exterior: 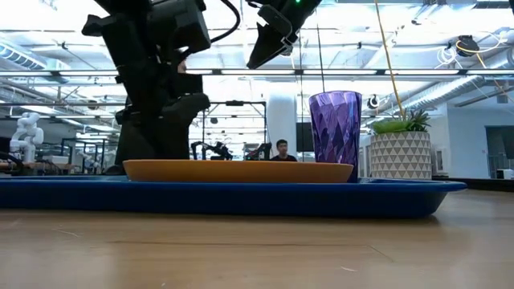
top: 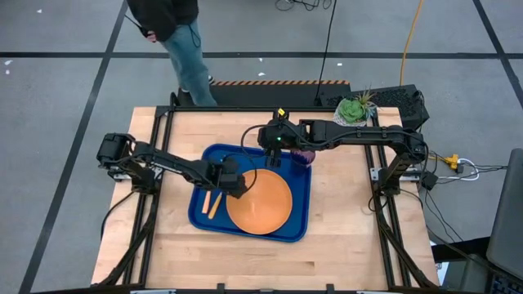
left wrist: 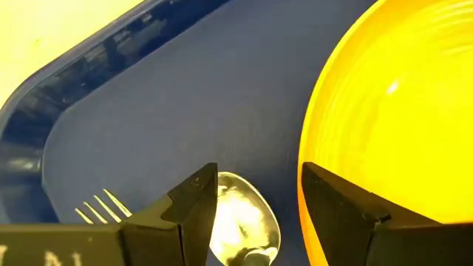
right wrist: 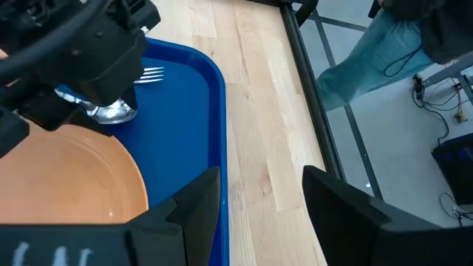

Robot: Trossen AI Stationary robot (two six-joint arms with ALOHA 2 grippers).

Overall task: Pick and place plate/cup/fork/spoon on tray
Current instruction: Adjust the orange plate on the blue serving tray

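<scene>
1. The left hand (left wrist: 255,214) hovered open, its fingers straddling the spoon (left wrist: 240,222) on the tray (top: 204,155).
2. The fork (left wrist: 100,209) lay just beside it; the plate (top: 260,204) seemingly touched one finger.
3. The right hand (right wrist: 259,214) stood open above the tray.

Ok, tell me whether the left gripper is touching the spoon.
Apart: the left wrist view shows the open left gripper above the spoon, whose bowl lies free on the tray.

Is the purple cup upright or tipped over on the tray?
Upright: the cup stands vertical on the tray beside the plate.
</scene>
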